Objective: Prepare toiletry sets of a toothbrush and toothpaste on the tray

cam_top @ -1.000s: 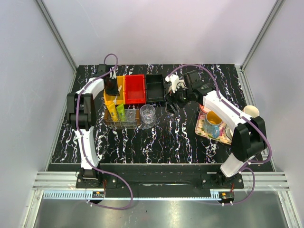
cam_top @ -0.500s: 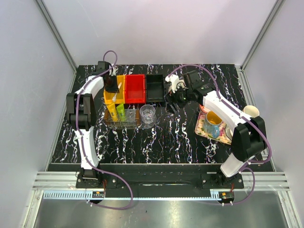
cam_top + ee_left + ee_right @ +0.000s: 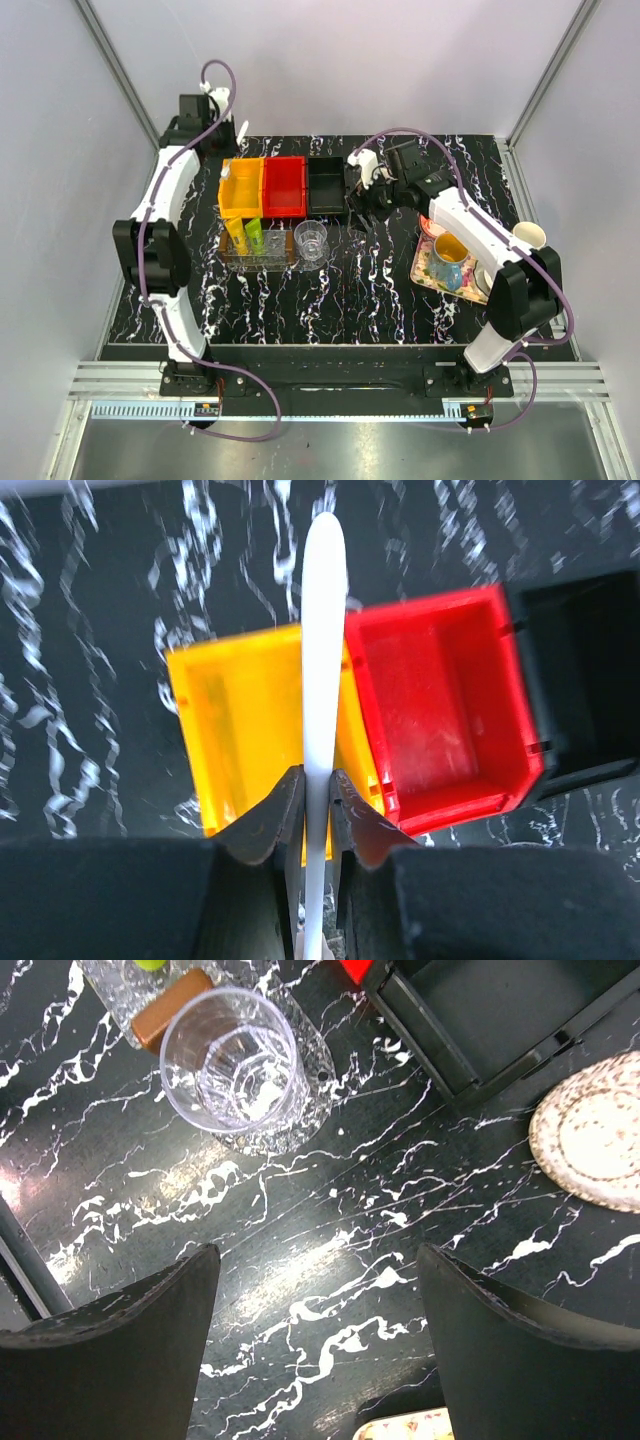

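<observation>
Desk [image 3: 300,300] black, white marble veins. Yellow bin [image 3: 240,187], red bin [image 3: 284,186], black bin [image 3: 327,183]. Toothbrush [image 3: 322,630] white. Green toothpaste tube [image 3: 256,237], yellow toothpaste tube [image 3: 240,238]. Cup [image 3: 230,1060] clear. Plate [image 3: 595,1130] cream, brown-speckled.

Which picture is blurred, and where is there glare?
Left wrist view: veins on the table and the red bin are smeared; the toothbrush in the left claw looks sharper. Right wrist view: sharp, soft glare on the table near the clear cup. Top view: evenly lit, no blur.
</observation>
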You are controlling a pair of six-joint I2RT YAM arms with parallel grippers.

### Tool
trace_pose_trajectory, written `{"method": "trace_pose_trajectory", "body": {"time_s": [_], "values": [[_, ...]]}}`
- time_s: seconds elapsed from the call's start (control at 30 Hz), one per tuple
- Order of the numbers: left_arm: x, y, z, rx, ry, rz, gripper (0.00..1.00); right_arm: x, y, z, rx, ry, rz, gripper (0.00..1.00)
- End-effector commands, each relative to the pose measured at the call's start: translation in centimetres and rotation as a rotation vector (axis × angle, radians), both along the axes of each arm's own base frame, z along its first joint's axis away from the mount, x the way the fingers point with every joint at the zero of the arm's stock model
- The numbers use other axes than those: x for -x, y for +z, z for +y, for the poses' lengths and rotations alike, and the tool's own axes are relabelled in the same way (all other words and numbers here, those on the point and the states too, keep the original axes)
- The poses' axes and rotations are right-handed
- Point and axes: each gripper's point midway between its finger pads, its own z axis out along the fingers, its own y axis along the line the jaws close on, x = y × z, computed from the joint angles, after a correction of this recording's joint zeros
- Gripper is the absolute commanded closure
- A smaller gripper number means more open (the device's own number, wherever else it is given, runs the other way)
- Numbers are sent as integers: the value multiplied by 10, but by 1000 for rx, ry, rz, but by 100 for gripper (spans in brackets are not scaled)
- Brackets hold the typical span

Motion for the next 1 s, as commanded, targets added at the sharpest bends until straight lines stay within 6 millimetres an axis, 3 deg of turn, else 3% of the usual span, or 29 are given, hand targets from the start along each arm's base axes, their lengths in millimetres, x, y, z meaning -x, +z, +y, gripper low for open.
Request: {"method": "trace_pose_trajectory", "body": {"time_s": [0.0,0.03,0.13,0.37,0.47,0.5,0.73,0.97], "values": [[9,114,-13,-18,-155,-272,100,-9,55,0,-46,-6,-122,14],[17,129,-17,-12,-183,-304,100,-11,65,2,-59,-5,-136,14],[39,150,-36,36,-303,-345,100,-10,85,7,-94,2,-152,14],[97,172,-80,153,-532,-360,100,-12,138,6,-129,-5,-237,13],[121,166,-96,162,-611,-355,100,-12,155,5,-143,-13,-260,12],[132,167,-100,164,-633,-360,100,-12,158,6,-147,-10,-265,1],[173,158,-123,82,-754,-321,100,-4,173,2,-139,14,-291,0],[212,125,-141,-3,-877,-224,100,-1,178,-11,-47,67,-389,0]]}}
